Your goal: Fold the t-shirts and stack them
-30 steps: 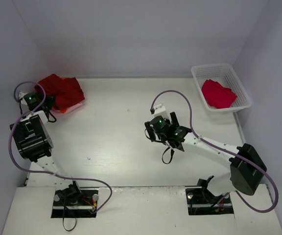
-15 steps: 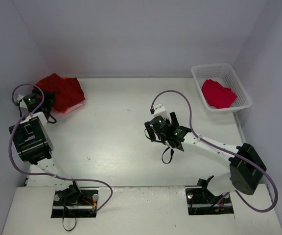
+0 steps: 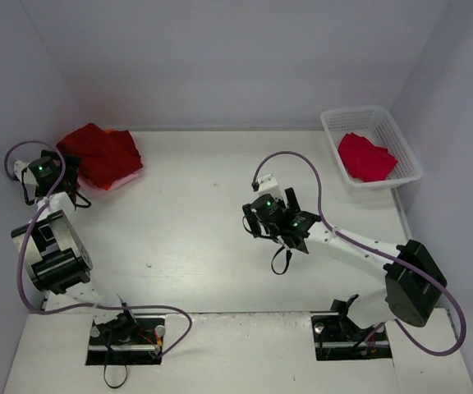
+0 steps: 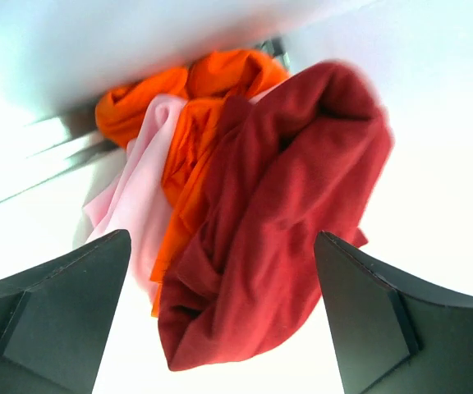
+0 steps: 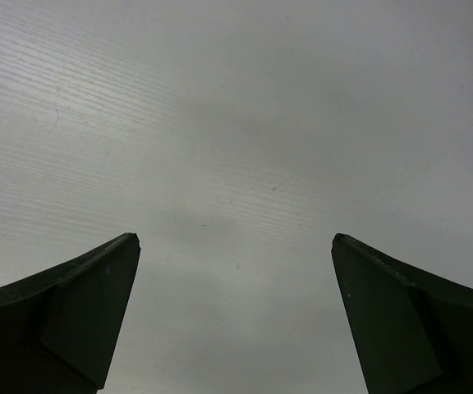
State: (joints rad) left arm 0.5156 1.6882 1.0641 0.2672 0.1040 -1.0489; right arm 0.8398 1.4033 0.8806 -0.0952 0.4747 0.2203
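Four colours show: a dark red t-shirt [image 4: 294, 213] lies bunched over orange t-shirts [image 4: 212, 90] and a pale pink t-shirt [image 4: 138, 197] at the upper left of the desk [image 3: 204, 205], while a crimson t-shirt [image 3: 366, 156] sits in the white basket [image 3: 355, 111] at upper right. Left fingers [image 4: 56, 320] stand spread just short of the pile, holding nothing; right fingers [image 5: 80, 312] are spread over bare desk at mid-frame. Likely next is the dark red one; pinch a single edge, lift it clear of the pile, and lay it flat mid-desk before folding.
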